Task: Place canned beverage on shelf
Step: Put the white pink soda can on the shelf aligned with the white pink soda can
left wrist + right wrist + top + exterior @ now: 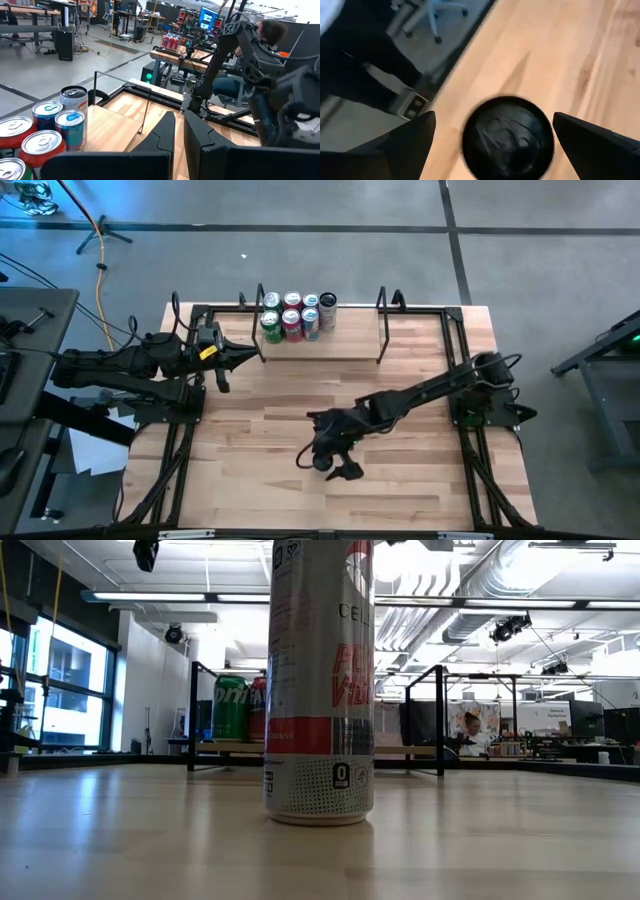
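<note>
A: The right gripper (335,465) hangs over the tall can (320,680) out on the open tabletop (420,470); from its wrist you look straight down on the dark lid (507,136), which sits between the two fingers (402,142), a little nearer one than the other; they stand wide apart with clear wood showing either side, nothing touched.

B: And the can stands upright?

A: Upright, alone, well away from the shelf (345,340) at the far edge, where seven cans (296,315) are already bunched at one end; the rest of that board is bare.

B: How would it handle, do you reckon?

A: Thin metal, smooth printed wall, so slippery I'd judge; tall and slim, so easy to tip if a finger nudges it off-centre; if it's full it has some weight, and a hard squeeze could dent it; I'd take it by the round side wall, fingers level on opposite sides, below the rim.

B: The other arm?

A: The left gripper (240,356) waits by the shelf's near upright, fingers pressed together on nothing.
</note>
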Robot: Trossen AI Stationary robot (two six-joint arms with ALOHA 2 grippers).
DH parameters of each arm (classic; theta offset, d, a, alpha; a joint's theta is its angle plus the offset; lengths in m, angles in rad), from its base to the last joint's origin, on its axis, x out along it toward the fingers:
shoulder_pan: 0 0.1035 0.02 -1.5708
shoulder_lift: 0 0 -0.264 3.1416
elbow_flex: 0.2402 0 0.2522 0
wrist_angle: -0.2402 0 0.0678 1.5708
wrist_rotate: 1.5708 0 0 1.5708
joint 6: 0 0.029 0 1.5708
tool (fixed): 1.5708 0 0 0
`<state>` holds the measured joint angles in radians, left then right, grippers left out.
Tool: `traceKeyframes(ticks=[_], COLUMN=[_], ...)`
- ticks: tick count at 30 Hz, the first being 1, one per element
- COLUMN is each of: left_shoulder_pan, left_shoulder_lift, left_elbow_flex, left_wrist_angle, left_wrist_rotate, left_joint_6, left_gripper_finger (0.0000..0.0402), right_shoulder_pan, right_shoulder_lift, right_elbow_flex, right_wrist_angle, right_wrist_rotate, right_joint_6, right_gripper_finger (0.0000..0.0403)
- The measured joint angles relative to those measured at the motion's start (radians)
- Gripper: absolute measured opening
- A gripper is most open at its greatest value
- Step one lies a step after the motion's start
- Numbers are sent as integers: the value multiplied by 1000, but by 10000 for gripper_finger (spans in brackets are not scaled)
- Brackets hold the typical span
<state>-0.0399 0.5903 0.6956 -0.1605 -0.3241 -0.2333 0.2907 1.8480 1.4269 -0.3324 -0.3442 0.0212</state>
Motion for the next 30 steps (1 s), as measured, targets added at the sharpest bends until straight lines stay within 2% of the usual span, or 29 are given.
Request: traceKeyframes(ticks=[3,13,21,30], left_shoulder_pan=[0,0,0,0], left_shoulder_lift=[0,0,0,0], left_elbow_flex=[0,0,0,0], left_wrist_angle=[0,-1,-1,-1], left_wrist_rotate=[0,0,0,0], left_joint_6=[0,0,0,1], left_gripper_finger=[3,3,3,3], right_shoulder_pan=[12,19,19,20], right_shoulder_lift=[7,19,19,19], right_elbow_flex=[0,0,0,0], right_wrist_angle=[-32,-69,-60,-52], right_wrist_rotate=[57,110,126,126], right_joint_6=[-42,-83,-161,-161], right_gripper_finger=[390,390,389,389])
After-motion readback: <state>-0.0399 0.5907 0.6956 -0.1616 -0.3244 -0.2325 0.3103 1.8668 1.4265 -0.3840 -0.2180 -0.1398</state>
